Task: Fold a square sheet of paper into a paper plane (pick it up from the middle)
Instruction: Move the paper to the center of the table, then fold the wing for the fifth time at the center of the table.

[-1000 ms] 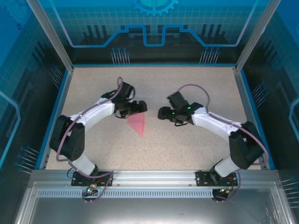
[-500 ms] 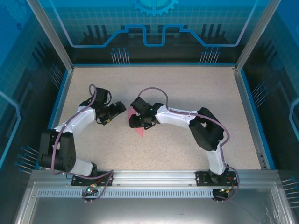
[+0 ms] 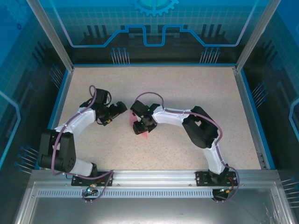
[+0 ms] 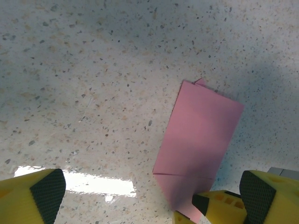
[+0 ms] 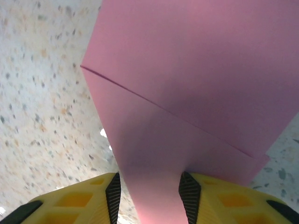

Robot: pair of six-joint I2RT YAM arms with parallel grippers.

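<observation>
1. the table (image 3: 187, 88) is the speckled beige surface under both arms, and you see it unchanged from a second ago.
2. your right arm (image 3: 187, 119) now reaches across to the middle of the table. a second ago its gripper was already near the middle, just right of the paper.
3. your left arm (image 3: 77, 121) has drawn back to the left. a second ago it was stretched in over the far end of the paper.
4. the paper plane (image 3: 145, 135) lies flat near the middle of the table, about where it lay before. from above it is mostly covered by the right wrist, with just its pink point and a bit of its left side showing. from the left wrist you see it as a long folded strip (image 4: 198, 135) with one crease across it.
5. the right gripper (image 3: 142, 127) is down on the paper, where a second ago it hung clear. in its own view (image 5: 149, 191) the narrow end of the paper (image 5: 196, 70) runs between the two pads, which stand apart.
6. the left gripper (image 3: 120, 108) sits just left of the paper with its pads (image 4: 46, 191) spread wide, gripping nothing.
</observation>
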